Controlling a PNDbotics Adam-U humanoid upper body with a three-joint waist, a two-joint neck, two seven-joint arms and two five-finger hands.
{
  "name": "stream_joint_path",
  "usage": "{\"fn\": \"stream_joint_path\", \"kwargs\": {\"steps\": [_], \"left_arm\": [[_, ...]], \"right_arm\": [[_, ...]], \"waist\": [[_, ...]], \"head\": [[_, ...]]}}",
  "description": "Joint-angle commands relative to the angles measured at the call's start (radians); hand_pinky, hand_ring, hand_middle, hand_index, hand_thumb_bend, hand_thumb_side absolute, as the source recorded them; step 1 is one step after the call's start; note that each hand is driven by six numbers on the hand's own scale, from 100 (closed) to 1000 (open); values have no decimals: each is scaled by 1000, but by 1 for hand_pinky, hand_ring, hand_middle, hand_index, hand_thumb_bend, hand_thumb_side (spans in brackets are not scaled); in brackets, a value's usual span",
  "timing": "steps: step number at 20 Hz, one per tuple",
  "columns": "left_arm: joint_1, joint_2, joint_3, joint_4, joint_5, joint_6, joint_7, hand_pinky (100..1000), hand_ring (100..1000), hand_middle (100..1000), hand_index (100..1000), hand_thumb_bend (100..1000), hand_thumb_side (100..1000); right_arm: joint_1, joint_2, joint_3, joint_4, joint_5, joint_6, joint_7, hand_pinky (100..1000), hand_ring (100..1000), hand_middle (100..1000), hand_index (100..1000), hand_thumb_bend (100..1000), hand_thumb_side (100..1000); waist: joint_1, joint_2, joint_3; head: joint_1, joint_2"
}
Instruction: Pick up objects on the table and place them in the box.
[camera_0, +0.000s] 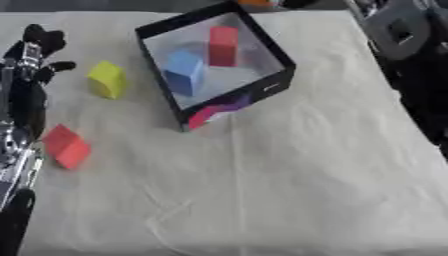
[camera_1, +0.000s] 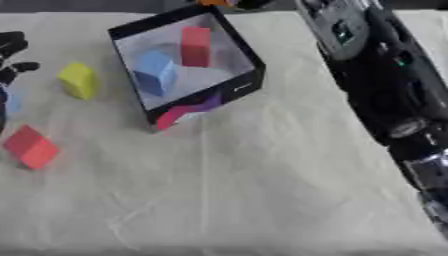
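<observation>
Cream cloth covers the table; left hand hovers, seemingly loosely curled and empty, beside the yellow block.

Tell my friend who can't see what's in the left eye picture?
A black box on a cloth-covered table holds a red block and a blue block. Left of it lie a yellow block and another red block, near the robot's left hand.
</observation>
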Motion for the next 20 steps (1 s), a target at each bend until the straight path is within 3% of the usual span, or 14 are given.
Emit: {"fn": "stream_joint_path", "kwargs": {"steps": [1, 8, 13, 14, 17, 20], "left_arm": [[-17, 10, -3, -12, 0, 2, -6, 701, 849, 752, 720, 234, 791], [-22, 6, -6, -13, 1, 2, -11, 701, 850, 752, 720, 235, 791], [-23, 5, -7, -13, 1, 3, -12, 701, 850, 752, 720, 236, 790], [-23, 5, -7, -13, 1, 3, -12, 701, 850, 752, 720, 237, 790], [-23, 6, -7, -12, 1, 3, -12, 701, 850, 752, 720, 237, 790], [-22, 7, -7, -12, 1, 4, -13, 701, 851, 752, 720, 237, 790]], "right_arm": [[-41, 33, -35, 115, 71, -38, -11, 678, 590, 560, 667, 331, 100], [-52, 83, -54, 231, 178, -102, -11, 716, 646, 616, 710, 361, 100], [-52, 90, -56, 254, 227, -139, 8, 756, 772, 752, 812, 416, 103], [-51, 90, -57, 254, 234, -145, 7, 770, 800, 780, 835, 447, 204], [-51, 86, -57, 243, 254, -162, -5, 802, 850, 833, 875, 521, 363], [-49, 81, -58, 232, 258, -172, -12, 801, 847, 831, 875, 524, 369]], "waist": [[5, -21, 4], [9, -19, 9], [8, -19, 9], [8, -19, 9], [8, -19, 7], [8, -20, 5]], "head": [[-7, 1], [-7, 1], [-7, 1], [-7, 1], [-6, 1], [-6, 1]]}}
